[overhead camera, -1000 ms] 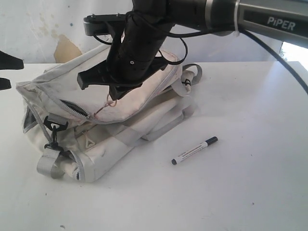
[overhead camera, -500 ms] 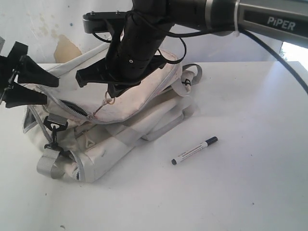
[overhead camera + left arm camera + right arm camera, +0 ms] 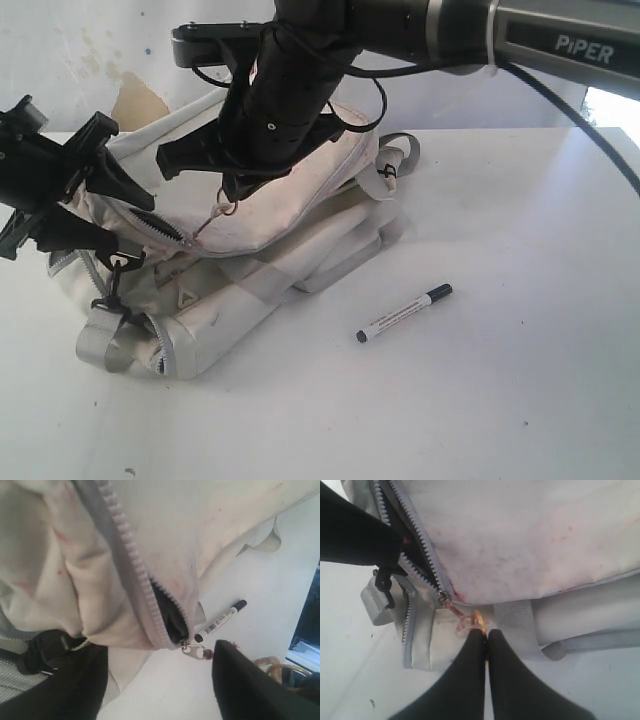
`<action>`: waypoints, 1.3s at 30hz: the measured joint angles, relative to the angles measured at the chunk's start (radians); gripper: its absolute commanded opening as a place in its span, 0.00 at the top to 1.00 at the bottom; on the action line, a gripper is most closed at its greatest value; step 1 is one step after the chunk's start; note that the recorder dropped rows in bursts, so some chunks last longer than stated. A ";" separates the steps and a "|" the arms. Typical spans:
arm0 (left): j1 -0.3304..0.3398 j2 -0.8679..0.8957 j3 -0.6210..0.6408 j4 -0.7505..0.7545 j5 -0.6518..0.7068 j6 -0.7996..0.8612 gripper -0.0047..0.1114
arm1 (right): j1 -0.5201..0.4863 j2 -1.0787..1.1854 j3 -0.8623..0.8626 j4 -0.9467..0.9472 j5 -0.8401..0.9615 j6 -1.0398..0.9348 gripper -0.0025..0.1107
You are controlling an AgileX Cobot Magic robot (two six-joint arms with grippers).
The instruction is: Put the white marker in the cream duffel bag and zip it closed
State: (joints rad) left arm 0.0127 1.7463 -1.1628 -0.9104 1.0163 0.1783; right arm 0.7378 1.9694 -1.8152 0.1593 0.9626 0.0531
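The cream duffel bag (image 3: 300, 205) lies slumped on the white table, its top zipper (image 3: 157, 226) partly open. The white marker (image 3: 405, 313) lies on the table to the right of the bag, apart from both grippers. Reaching across from the right, my right gripper (image 3: 232, 200) is shut on a gold ring (image 3: 477, 620) tied by a pink cord to the zipper pull (image 3: 442, 597). My left gripper (image 3: 135, 225) is open at the bag's left end, its fingers either side of the fabric beside the zipper gap. The left wrist view shows the bag (image 3: 190, 530), the pull (image 3: 195, 651) and the marker (image 3: 220, 622).
Grey webbing straps (image 3: 270, 280) and a black clip (image 3: 112, 262) hang over the bag's front side. A strap loop (image 3: 398, 155) sticks out behind the bag. The right arm (image 3: 420, 30) spans the top of the exterior view. White table (image 3: 500, 400) stretches to the right and front.
My left gripper has come in from the left edge to the bag's left end. The right gripper keeps hold of the ring and has hardly moved.
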 measured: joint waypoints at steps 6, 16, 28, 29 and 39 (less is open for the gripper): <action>-0.002 0.000 0.000 0.007 -0.042 -0.048 0.40 | 0.000 0.000 0.000 0.008 -0.039 0.000 0.98; -0.002 0.002 0.000 0.008 -0.072 -0.091 0.40 | 0.013 0.000 0.000 0.056 -0.083 -0.039 0.98; -0.002 0.104 0.000 -0.124 -0.078 -0.084 0.41 | 0.019 0.000 0.000 0.096 -0.029 -0.104 0.98; -0.002 0.108 0.000 -0.128 -0.081 -0.082 0.42 | 0.019 0.000 0.000 0.105 -0.029 -0.116 0.98; -0.002 0.155 0.000 -0.144 -0.095 -0.073 0.94 | 0.019 0.000 0.002 0.152 -0.025 -0.193 0.98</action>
State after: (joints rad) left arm 0.0105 1.9011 -1.1628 -1.0544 0.9215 0.1052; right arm 0.7566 1.9694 -1.8134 0.3114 0.9381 -0.1396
